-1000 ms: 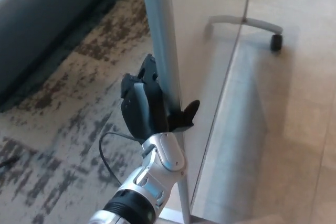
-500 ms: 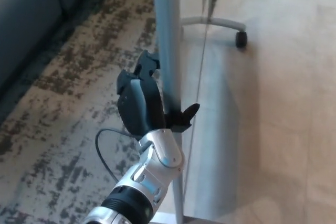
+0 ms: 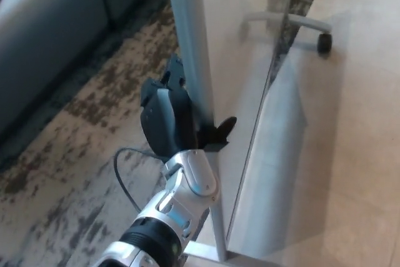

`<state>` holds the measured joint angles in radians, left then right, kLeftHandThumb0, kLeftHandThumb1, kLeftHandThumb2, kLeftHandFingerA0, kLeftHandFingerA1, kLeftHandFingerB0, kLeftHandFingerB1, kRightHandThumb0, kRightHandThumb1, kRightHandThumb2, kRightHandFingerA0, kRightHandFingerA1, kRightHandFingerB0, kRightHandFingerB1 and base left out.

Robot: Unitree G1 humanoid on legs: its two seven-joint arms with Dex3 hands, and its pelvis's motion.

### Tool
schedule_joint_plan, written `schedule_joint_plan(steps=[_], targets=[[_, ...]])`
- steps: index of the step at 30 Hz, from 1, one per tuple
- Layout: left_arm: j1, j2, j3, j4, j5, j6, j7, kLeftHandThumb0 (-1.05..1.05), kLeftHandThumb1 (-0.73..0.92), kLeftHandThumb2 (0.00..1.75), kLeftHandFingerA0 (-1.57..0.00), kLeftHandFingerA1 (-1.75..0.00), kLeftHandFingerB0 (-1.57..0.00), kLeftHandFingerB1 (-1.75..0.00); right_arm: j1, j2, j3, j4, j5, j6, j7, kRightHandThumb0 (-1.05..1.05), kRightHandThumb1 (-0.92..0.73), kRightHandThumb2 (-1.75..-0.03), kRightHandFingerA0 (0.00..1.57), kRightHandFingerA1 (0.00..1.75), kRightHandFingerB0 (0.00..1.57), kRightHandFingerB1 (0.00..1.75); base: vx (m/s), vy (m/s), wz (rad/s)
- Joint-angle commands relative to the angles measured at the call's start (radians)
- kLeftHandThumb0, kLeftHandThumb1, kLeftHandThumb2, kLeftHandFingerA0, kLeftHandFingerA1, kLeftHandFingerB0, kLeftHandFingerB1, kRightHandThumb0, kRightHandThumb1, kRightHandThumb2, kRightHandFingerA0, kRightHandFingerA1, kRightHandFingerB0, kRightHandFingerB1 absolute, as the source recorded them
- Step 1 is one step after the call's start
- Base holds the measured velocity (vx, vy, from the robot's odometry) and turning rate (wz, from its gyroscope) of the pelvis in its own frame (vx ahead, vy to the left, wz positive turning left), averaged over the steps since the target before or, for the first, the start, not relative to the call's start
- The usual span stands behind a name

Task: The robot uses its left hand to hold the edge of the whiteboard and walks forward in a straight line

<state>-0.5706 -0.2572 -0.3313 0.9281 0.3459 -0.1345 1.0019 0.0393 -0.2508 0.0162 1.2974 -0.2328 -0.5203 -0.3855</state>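
Observation:
The whiteboard's grey metal edge post (image 3: 190,48) runs from the top of the head view down to the bottom middle, with the pale board face (image 3: 240,73) to its right. My left hand (image 3: 172,120) is shut on this edge: black fingers lie on the post's left side and the thumb (image 3: 222,130) hooks round onto the board face. The silver forearm (image 3: 172,214) rises from the bottom left. A black cable (image 3: 122,176) loops beside the wrist. My right hand does not show.
A grey sofa (image 3: 44,35) fills the upper left. A mottled grey-brown carpet (image 3: 75,173) lies under my arm. Right of the board is pale floor (image 3: 356,154). The board's curved leg ends in a black caster (image 3: 324,43) at the upper right.
The whole picture has swung back and forth as the camera moved, so the board face shows wider again. My left hand keeps the same hold on the edge post.

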Motion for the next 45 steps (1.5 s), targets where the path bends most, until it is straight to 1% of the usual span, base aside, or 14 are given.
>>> schedule_joint_plan(steps=[1,6,7,11,17,18,26,27,30,31,32,36,37,45], targets=[[-0.088,-0.022,0.007,-0.015,0.038,-0.007,-0.003,-0.1,0.47,0.99,-0.94,-1.61,-0.87,-1.53,0.003,-0.001,0.005,0.004,-0.009,-0.003,-0.012,-0.41,-0.57,-0.58,0.72,0.73,0.51,0.36,0.37,0.087,-0.47],[-0.091,-0.022,0.012,-0.011,0.036,-0.009,-0.004,-0.1,0.46,1.01,-0.95,-1.6,-0.89,-1.51,0.0,-0.003,0.008,-0.003,-0.007,0.003,-0.008,-0.4,-0.57,-0.58,0.6,0.62,0.5,0.35,0.43,0.004,-0.48],[-0.09,-0.021,0.011,-0.01,0.038,-0.009,-0.003,-0.14,0.49,1.0,-1.0,-1.61,-0.84,-1.49,-0.001,-0.004,0.007,-0.004,-0.004,0.008,0.0,-0.4,-0.58,-0.57,0.46,0.51,0.49,0.35,0.41,0.015,-0.07],[-0.091,-0.02,0.011,-0.005,0.041,-0.014,-0.002,-0.1,0.45,1.03,-0.97,-1.6,-0.88,-1.54,-0.001,-0.005,0.007,-0.006,-0.004,0.006,0.002,-0.39,-0.58,-0.58,0.58,0.56,0.49,0.35,0.37,0.006,0.14],[-0.087,-0.022,0.006,-0.023,0.041,0.01,-0.029,-0.14,0.46,1.03,-0.95,-1.64,-0.87,-1.54,-0.001,-0.006,0.007,-0.009,-0.004,0.006,0.008,-0.39,-0.59,-0.57,0.6,0.57,0.49,0.36,0.38,-0.067,0.43],[-0.085,-0.022,0.009,-0.028,0.038,0.011,-0.032,-0.13,0.46,1.04,-0.97,-1.62,-0.88,-1.52,-0.001,-0.006,0.006,-0.01,0.0,0.004,0.016,-0.38,-0.59,-0.57,0.47,0.5,0.49,0.35,0.33,-0.054,0.36],[-0.084,-0.022,0.004,-0.031,0.042,0.032,-0.037,-0.12,0.45,1.05,-0.95,-1.61,-0.88,-1.5,0.0,-0.007,0.018,-0.007,-0.017,0.0,-0.013,-0.38,-0.57,-0.58,0.59,0.57,0.5,0.36,0.24,-0.118,-0.02],[-0.083,-0.021,0.001,-0.029,0.044,0.025,-0.028,-0.1,0.44,1.05,-0.96,-1.6,-0.88,-1.51,-0.002,-0.005,0.009,-0.006,-0.002,0.01,0.012,-0.47,-0.48,-0.82,0.5,0.63,0.42,0.5,0.21,-0.085,-0.16],[-0.08,-0.017,-0.005,-0.028,0.04,0.005,-0.027,-0.08,0.43,1.05,-0.96,-1.6,-0.88,-1.5,-0.003,-0.005,0.011,-0.004,-0.007,0.007,0.005,-0.47,-0.48,-0.82,0.52,0.63,0.41,0.5,0.17,0.073,-0.09],[-0.081,-0.018,-0.008,-0.029,0.04,0.014,-0.028,-0.09,0.45,1.02,-0.94,-1.61,-0.87,-1.51,0.001,-0.007,0.012,-0.004,-0.009,-0.004,0.0,-0.39,-0.58,-0.58,0.57,0.58,0.5,0.36,0.15,0.141,0.01],[-0.08,-0.019,-0.009,-0.029,0.038,0.017,-0.031,-0.1,0.45,1.03,-0.95,-1.59,-0.88,-1.49,0.002,-0.007,0.012,-0.004,-0.009,-0.008,-0.002,-0.45,-0.46,-0.81,0.49,0.63,0.42,0.5,0.26,0.027,0.25],[-0.08,-0.018,-0.01,-0.029,0.034,0.016,-0.034,-0.1,0.45,1.03,-0.95,-1.59,-0.88,-1.49,0.003,-0.007,0.012,-0.004,-0.01,-0.009,-0.002,-0.45,-0.46,-0.81,0.49,0.63,0.42,0.5,0.19,0.086,-0.04],[-0.079,-0.02,-0.009,-0.033,0.032,0.023,-0.036,-0.12,0.44,1.06,-0.94,-1.64,-0.86,-1.55,0.003,-0.005,0.009,-0.006,-0.006,-0.007,0.002,-0.4,-0.58,-0.58,0.61,0.63,0.5,0.36,-0.01,-0.05,0.12],[-0.084,-0.02,-0.01,-0.025,0.047,0.029,-0.027,-0.11,0.45,1.01,-0.94,-1.61,-0.87,-1.51,-0.002,0.0,0.003,-0.005,-0.003,0.012,0.006,-0.4,-0.58,-0.58,0.61,0.68,0.51,0.36,-0.03,-0.236,0.56]])
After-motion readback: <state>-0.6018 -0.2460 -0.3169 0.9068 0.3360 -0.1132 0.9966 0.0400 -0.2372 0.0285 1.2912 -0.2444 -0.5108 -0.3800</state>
